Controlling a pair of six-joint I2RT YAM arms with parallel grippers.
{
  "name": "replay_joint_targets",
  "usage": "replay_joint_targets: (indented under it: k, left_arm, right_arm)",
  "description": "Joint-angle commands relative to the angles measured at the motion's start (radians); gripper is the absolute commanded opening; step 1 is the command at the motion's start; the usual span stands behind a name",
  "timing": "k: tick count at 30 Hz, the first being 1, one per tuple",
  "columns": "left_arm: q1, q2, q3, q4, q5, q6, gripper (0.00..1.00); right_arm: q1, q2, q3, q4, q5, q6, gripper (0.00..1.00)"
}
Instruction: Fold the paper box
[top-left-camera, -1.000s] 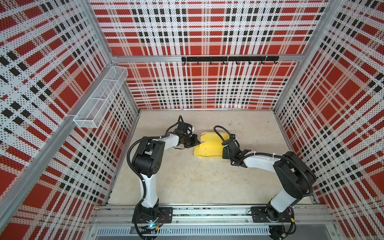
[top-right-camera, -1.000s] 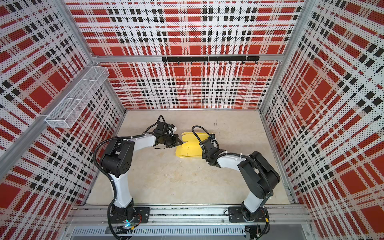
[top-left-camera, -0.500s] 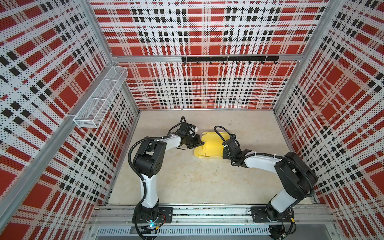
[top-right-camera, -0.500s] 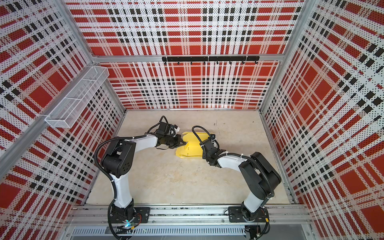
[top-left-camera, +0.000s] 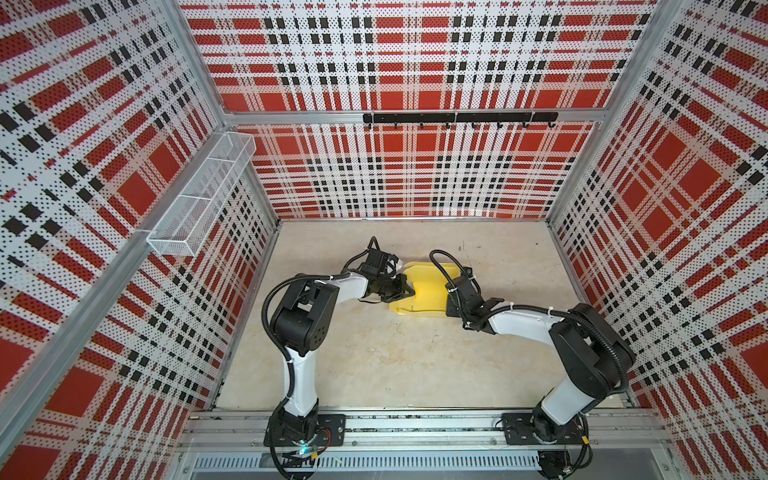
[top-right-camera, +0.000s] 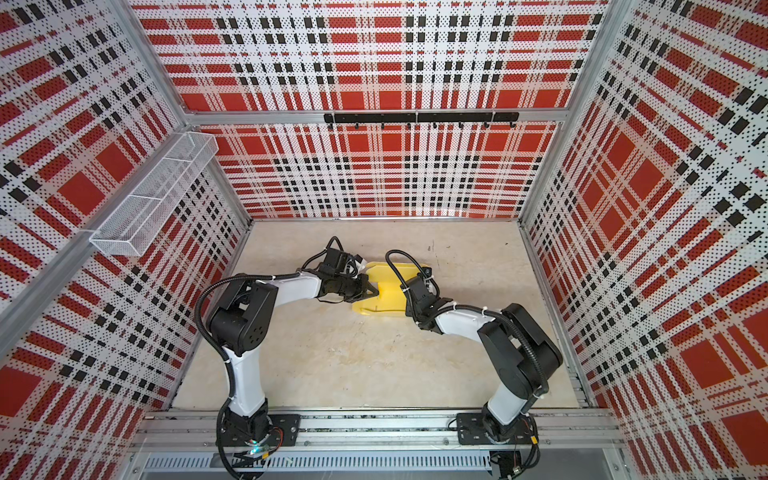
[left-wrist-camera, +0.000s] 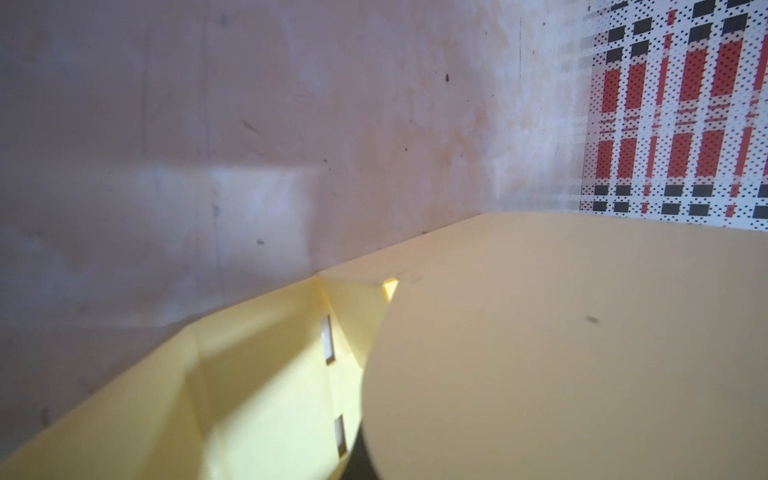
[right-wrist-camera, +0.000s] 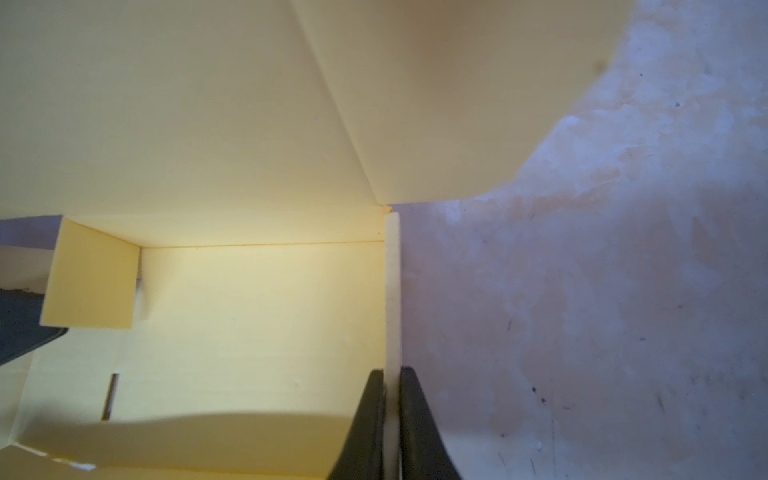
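The pale yellow paper box (top-left-camera: 428, 291) (top-right-camera: 384, 291) lies partly folded mid-floor between my two arms. My right gripper (right-wrist-camera: 390, 374) (top-left-camera: 450, 305) is shut on the box's upright side wall (right-wrist-camera: 392, 291), one black finger on each face. My left gripper (top-left-camera: 406, 287) (top-right-camera: 368, 289) presses its tips against the box's left end. The left wrist view is filled by a large rounded flap (left-wrist-camera: 561, 353) that hides the jaws, beside an inner panel with two slots (left-wrist-camera: 328, 338). In the right wrist view a small end flap (right-wrist-camera: 91, 282) stands up inside the box.
A white wire basket (top-left-camera: 199, 199) hangs on the left wall. A black hook rail (top-left-camera: 457, 118) runs along the back wall. Plaid perforated walls close in three sides of the beige floor (top-left-camera: 374, 353). An aluminium rail (top-left-camera: 415, 428) carrying both arm bases runs along the front.
My left gripper has slid right, up against the box's left end. The right arm and its grip on the wall have not moved.
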Motion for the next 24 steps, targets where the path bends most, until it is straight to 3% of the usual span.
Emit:
replay_joint_targets:
  k: [1, 11, 16, 24]
  left_arm:
    - [-0.011, 0.024, -0.017, 0.044, -0.004, -0.036, 0.0]
    - [-0.026, 0.047, 0.003, 0.05, -0.025, -0.075, 0.0]
    - [-0.026, 0.074, -0.004, 0.128, 0.009, -0.163, 0.0]
    - [-0.02, 0.078, 0.024, 0.097, -0.016, -0.161, 0.0]
  right_arm:
    - [-0.002, -0.006, -0.006, 0.063, -0.009, 0.009, 0.12]
    - [0.004, -0.005, 0.013, 0.023, -0.016, 0.019, 0.11]
    - [0.009, 0.014, 0.002, 0.062, -0.033, 0.029, 0.11]
    - [0.016, 0.008, 0.017, 0.019, -0.01, 0.026, 0.11]
